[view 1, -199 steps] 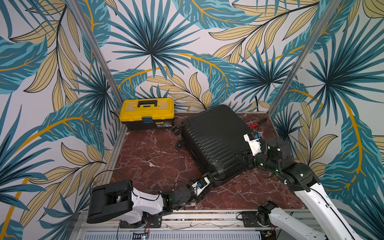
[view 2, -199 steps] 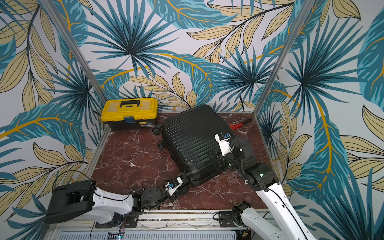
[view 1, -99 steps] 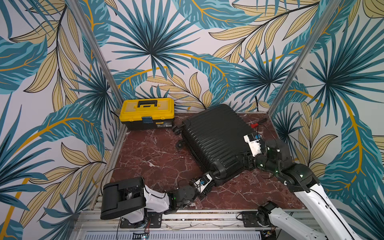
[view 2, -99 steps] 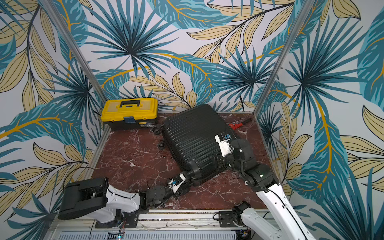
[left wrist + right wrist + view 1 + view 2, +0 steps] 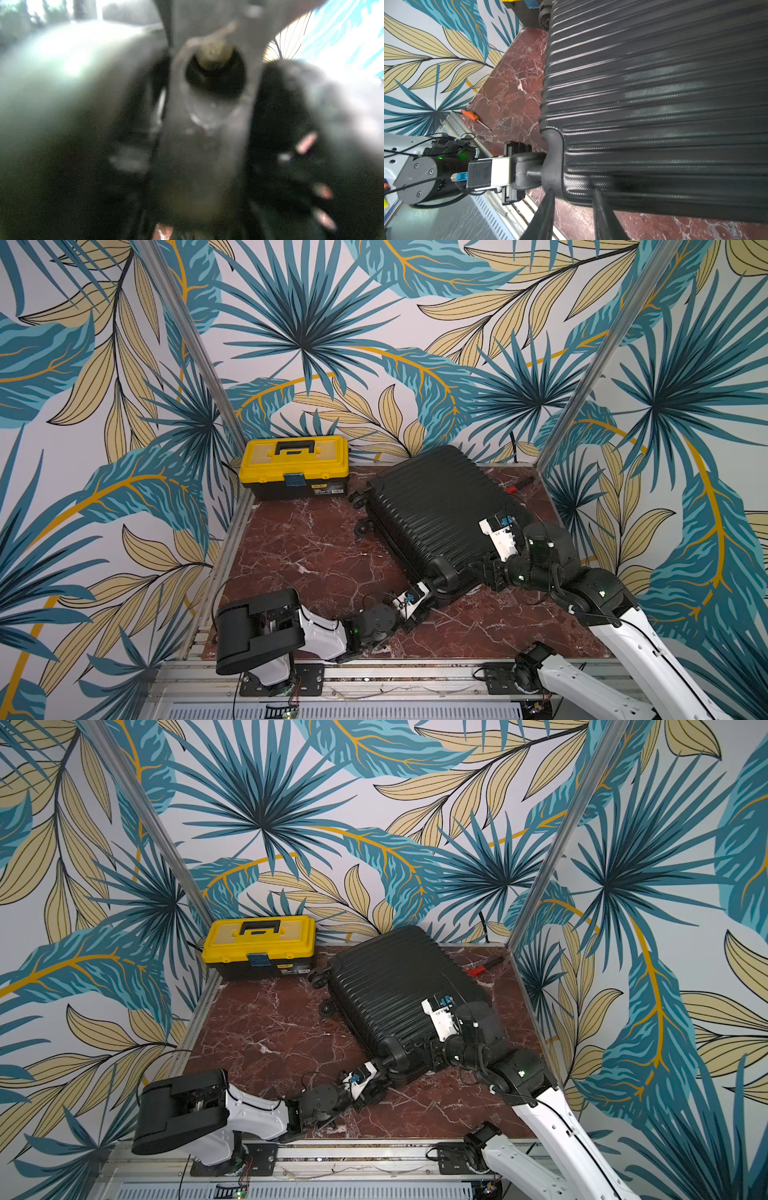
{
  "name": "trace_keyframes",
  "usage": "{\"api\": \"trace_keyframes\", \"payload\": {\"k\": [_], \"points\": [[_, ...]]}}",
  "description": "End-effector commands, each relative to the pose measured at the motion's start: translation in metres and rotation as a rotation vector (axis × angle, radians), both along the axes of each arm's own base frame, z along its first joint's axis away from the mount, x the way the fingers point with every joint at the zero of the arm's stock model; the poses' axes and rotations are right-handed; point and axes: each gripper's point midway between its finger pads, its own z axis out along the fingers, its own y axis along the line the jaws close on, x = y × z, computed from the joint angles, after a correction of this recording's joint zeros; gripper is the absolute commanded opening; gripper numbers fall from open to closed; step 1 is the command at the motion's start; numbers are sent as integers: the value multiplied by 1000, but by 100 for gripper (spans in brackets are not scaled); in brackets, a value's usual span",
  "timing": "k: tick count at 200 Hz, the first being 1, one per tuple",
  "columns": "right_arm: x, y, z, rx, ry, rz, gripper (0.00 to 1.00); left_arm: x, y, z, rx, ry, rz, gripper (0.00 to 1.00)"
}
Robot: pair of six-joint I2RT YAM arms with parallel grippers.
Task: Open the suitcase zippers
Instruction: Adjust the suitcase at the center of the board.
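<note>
Corner work on a large black ribbed hard-shell suitcase, lying flat and closed on the red-brown marble bench. My left claw is clenched tight, tips pressed to the case's rounded corner guard. Its own wrist view is a blur, so I cannot say whether a zipper pull is pinched there. My right claw stands just beside it on the same near edge, jaws parted, tips at the shell's rim, nothing visibly between them. The zippers, a thin black seam round that rim, are too dark to trace. A yellow-lidded black plastic toolbox sits well beyond the left claw. An orange-handled screwdriver lies at the near left corner of the bench.

By my reading, the step in hand is getting hold of a pull and starting it along the seam. No gap shows between the halves, so the job looks barely begun. To do it well I should confirm the pinch before hauling and draw along the seam's line rather than away from the shell. I should also ease round the curved corner and have the right claw steady the shell so the case does not slide.
</note>
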Motion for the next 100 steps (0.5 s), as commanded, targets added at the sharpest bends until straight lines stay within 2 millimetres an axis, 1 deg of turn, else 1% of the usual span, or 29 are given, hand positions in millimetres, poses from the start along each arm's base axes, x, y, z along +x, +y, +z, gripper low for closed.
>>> {"api": "trace_keyframes", "payload": {"k": [1,24,59,74,86,89,100], "points": [[-13,5,-4,-19,52,45,33,3,-2,-4,13,5,-1,0],[-25,11,-16,-69,120,91,30,2,6,-3,9,3,14,0],[-47,24,-41,-148,242,173,23,1,17,2,3,-10,24,0],[-51,35,-48,-167,248,206,22,0,20,3,5,-16,24,0],[-48,44,-51,-165,237,206,21,-2,21,4,11,-28,14,0],[-52,51,-52,-166,232,230,21,-3,20,4,13,-31,11,0],[-50,62,-54,-169,226,237,20,-6,21,6,16,-42,8,0]]}}
